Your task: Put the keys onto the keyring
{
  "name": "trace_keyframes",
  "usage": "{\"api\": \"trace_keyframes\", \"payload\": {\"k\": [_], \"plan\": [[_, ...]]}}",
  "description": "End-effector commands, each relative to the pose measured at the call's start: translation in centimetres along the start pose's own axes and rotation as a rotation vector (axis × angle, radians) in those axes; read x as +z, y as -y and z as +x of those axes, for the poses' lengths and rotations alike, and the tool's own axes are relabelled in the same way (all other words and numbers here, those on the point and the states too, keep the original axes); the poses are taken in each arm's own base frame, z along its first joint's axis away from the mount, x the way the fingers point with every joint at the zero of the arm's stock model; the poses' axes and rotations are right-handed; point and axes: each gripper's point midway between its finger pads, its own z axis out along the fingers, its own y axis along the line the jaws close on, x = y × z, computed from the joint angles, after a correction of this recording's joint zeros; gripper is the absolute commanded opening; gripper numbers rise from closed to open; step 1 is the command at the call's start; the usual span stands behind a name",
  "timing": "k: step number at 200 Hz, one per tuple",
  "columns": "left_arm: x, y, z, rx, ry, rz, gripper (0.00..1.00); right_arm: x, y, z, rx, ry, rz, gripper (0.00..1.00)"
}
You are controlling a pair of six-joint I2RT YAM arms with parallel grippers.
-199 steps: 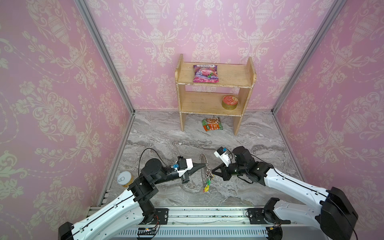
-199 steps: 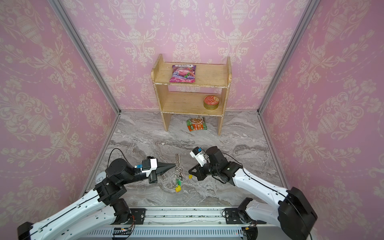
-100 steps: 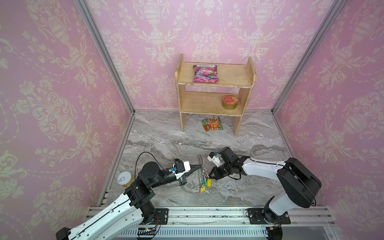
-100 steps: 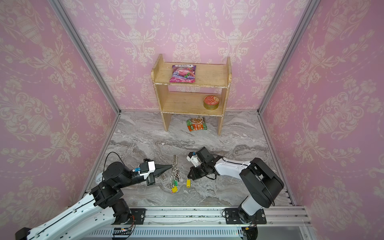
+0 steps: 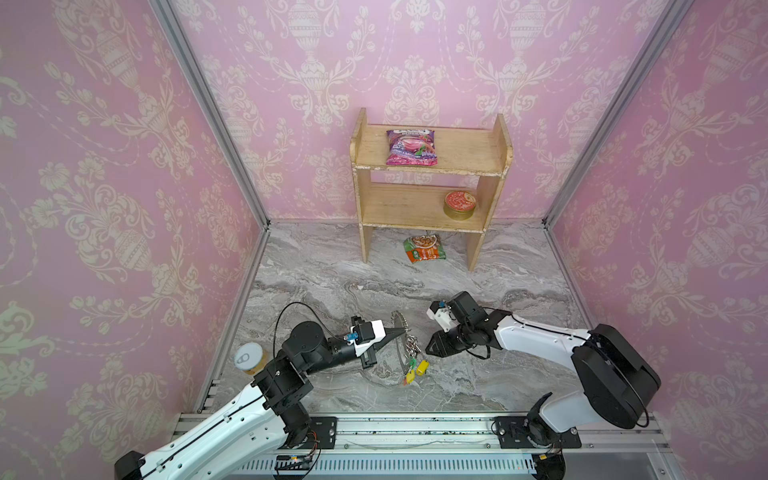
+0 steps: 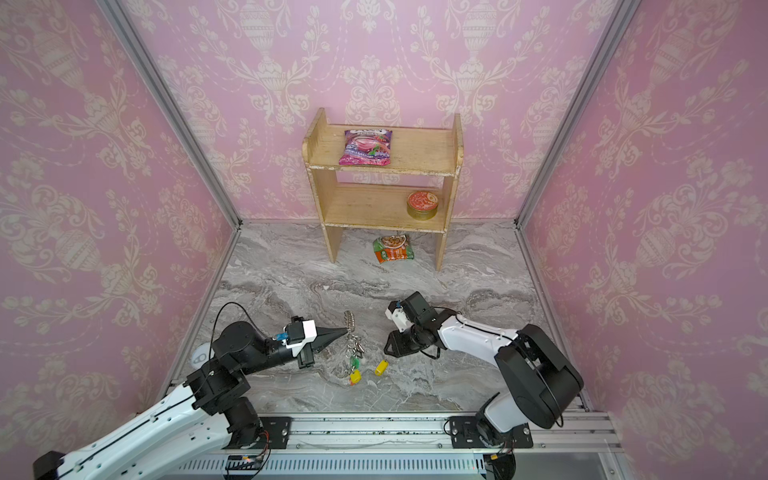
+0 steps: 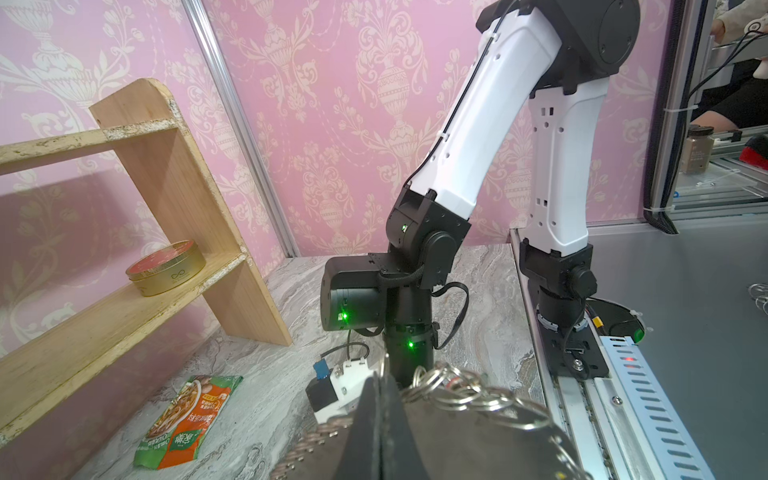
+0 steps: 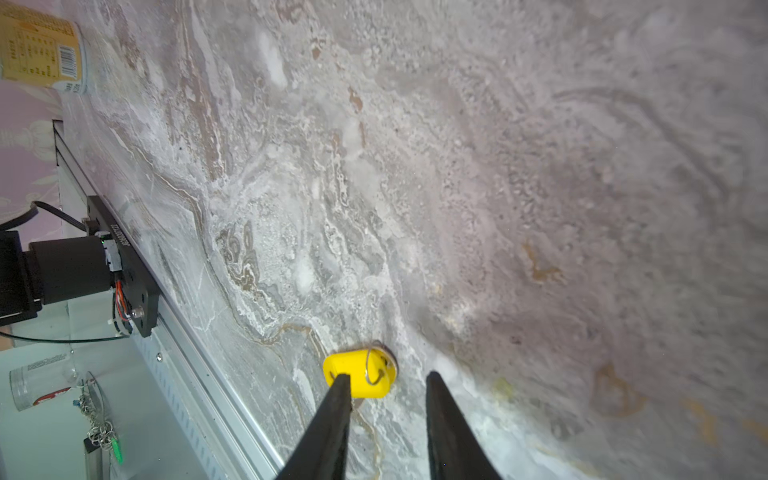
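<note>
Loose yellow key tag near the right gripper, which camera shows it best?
The right wrist view: the yellow tag sits close up, wire loop visible, by the open right gripper. Both top views show it only as a small speck. The left wrist view does not show it.

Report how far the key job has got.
Done: green- and yellow-tagged silver keys hang on the grey-brown hoop keyring. In hand: the left hand grips that hoop upright; the right hand is open. Left: one yellow-tagged key lies loose on the marble table.
</note>
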Motion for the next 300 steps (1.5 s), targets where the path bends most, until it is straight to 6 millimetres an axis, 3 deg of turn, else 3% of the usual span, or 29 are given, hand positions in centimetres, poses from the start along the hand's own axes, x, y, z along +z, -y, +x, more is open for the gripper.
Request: {"api": "trace_keyframes", "payload": {"k": [1, 60, 105, 180, 300], "plan": [[-0.2, -0.7, -1.3, 0.037, 0.049, -0.03, 0.0, -0.5, 0.3, 0.8, 0.011, 0.005, 0.073, 0.32], [-0.6, -0.6, -1.7, 0.039, 0.061, -0.037, 0.0, 0.7, 0.0, 2.4, -0.12, -0.033, 0.216, 0.28], [-0.8, -0.6, -1.7, 0.04, 0.062, -0.041, 0.0, 0.4, -0.4, 1.6, -0.187, 0.024, 0.265, 0.23], [-0.9, -0.7, -1.8, 0.043, 0.064, -0.046, 0.0, 1.7, -1.7, 1.5, -0.245, -0.018, 0.251, 0.19], [-1.0, -0.7, -1.9, 0.045, 0.067, -0.05, 0.0, 2.0, -1.0, 1.5, -0.23, -0.031, 0.294, 0.09]]}}
